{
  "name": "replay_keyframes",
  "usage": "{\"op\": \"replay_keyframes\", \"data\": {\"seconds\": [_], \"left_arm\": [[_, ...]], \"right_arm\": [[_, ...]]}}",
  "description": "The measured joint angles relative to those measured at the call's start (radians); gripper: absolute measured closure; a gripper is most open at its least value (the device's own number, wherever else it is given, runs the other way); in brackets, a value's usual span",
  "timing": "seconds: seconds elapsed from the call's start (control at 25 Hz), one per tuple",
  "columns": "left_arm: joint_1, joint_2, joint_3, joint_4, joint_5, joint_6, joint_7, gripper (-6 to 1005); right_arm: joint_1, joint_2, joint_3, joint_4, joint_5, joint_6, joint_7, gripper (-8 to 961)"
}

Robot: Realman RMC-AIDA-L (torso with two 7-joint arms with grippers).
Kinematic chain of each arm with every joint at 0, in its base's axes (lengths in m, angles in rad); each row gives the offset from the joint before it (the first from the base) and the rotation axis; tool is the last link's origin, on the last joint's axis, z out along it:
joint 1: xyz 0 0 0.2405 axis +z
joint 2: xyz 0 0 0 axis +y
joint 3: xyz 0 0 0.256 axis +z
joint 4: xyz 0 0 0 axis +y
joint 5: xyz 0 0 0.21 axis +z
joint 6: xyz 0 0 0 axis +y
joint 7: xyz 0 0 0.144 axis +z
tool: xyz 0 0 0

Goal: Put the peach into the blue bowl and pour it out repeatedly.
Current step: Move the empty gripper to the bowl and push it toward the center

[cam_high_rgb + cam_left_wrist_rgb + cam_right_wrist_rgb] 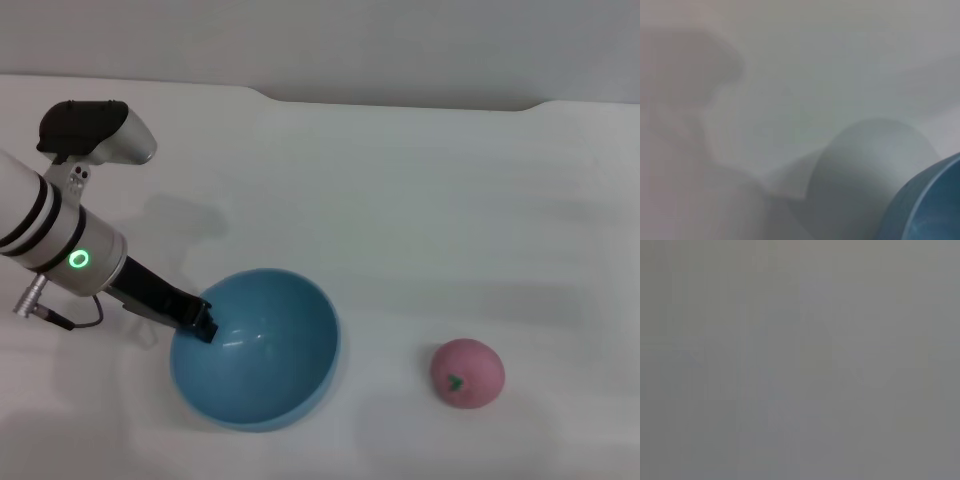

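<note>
The blue bowl sits at the front middle of the table, with its opening facing up, and its inside holds nothing. My left gripper is shut on the bowl's left rim. The bowl's edge also shows in the left wrist view. The peach, pink with a small green stem mark, lies on the table to the right of the bowl, apart from it. My right gripper is out of view, and the right wrist view shows only plain grey.
The white table runs back to a far edge with a grey wall behind it. My left arm reaches in from the left side.
</note>
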Motion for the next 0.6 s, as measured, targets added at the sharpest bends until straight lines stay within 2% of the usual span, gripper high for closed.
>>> {"op": "replay_keyframes", "data": {"seconds": [0.16, 0.2, 0.24, 0.32, 0.48, 0.6], "left_arm": [[-0.002, 0.000, -0.001, 0.006, -0.013, -0.010, 0.000, 1000], [-0.003, 0.000, -0.011, 0.007, -0.026, -0.022, -0.001, 1001], [-0.003, 0.000, -0.027, 0.008, -0.040, -0.031, -0.001, 1001], [-0.002, 0.000, -0.043, 0.008, -0.056, -0.038, 0.000, 1001], [0.003, 0.002, -0.099, 0.008, -0.087, -0.044, 0.005, 1000], [0.001, 0.003, -0.119, 0.012, -0.089, -0.048, 0.005, 1000]], "right_arm": [[0.017, -0.009, 0.010, -0.054, -0.012, 0.032, 0.336, 311], [0.033, -0.012, -0.007, -0.112, -0.022, 0.106, 0.540, 311], [0.033, -0.012, -0.007, -0.112, -0.022, 0.106, 0.540, 311], [0.050, -0.016, -0.048, -0.177, -0.040, 0.203, 0.725, 311], [0.070, -0.040, -0.241, -0.278, -0.186, 0.341, 1.065, 311], [0.083, -0.053, -0.393, -0.351, -0.346, 0.375, 1.324, 310]]}}
